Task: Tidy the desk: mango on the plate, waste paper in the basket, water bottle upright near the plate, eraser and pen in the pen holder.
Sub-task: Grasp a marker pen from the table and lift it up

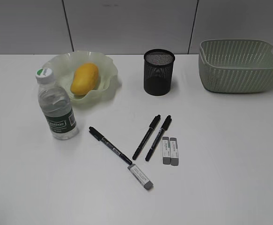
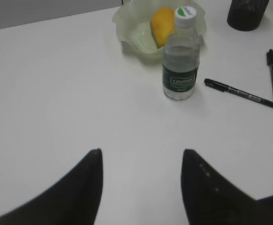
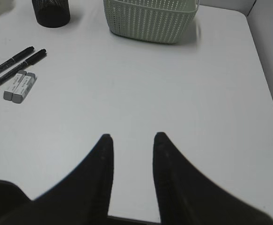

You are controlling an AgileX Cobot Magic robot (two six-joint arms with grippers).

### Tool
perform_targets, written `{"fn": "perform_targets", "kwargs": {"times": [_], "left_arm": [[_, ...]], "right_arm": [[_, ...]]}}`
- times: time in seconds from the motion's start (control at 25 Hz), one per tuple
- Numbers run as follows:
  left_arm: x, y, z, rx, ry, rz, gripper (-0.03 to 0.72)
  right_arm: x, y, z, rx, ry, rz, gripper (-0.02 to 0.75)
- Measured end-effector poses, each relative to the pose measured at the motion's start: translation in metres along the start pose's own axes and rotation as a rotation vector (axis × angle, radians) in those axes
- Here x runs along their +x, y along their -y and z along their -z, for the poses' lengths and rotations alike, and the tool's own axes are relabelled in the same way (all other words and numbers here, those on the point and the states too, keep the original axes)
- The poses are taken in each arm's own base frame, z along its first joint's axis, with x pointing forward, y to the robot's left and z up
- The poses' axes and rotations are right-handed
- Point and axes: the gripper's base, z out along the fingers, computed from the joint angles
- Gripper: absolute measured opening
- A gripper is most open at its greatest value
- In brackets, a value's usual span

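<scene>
Pens and erasers: what is left to put in the holder, lying loose on the plain white tabletop
Left hand: jaws apart, nothing between them, hanging over bare tabletop; the left black marker pen lies ahead and to its right, long axis slanting across its view
Right hand: jaws apart, grasping nothing; the pair of grey-sleeved white erasers lies ahead and well to its left, side by side and touching
Nearer arm: judged about even for the middle pens, left hand closer to the slanted pen
Count: three black marker pens, three erasers, the third eraser at the slanted pen's tip
Black mesh cylindrical pen holder: upright, beyond the pens
Yellow-orange oblong mango: in the pale green wavy-rimmed plate
Clear green-labelled water bottle: upright, just beside the plate
Pale green woven-look basket: far right; waste paper not visible
</scene>
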Motion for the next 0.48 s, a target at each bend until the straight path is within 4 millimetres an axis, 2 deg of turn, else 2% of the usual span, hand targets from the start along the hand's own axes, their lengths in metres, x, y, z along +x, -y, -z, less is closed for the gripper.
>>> {"fn": "perform_targets", "kwargs": {"times": [0.16, 0.32, 0.4, 0.48], "left_arm": [[0.009, -0.002, 0.012, -0.005, 0.069, 0.004, 0.382], [0.020, -0.003, 0.019, -0.009, 0.111, 0.008, 0.377], [0.023, -0.004, 0.021, -0.009, 0.119, 0.010, 0.376], [0.024, -0.004, 0.021, -0.009, 0.116, 0.010, 0.377]], "right_arm": [[-0.001, 0.000, 0.000, 0.000, 0.006, 0.000, 0.248], [-0.013, 0.000, -0.004, -0.017, 0.018, -0.013, 0.248], [-0.024, -0.002, -0.012, -0.054, 0.031, 0.004, 0.248], [-0.035, -0.007, -0.029, -0.126, 0.003, 0.055, 0.248]]}}
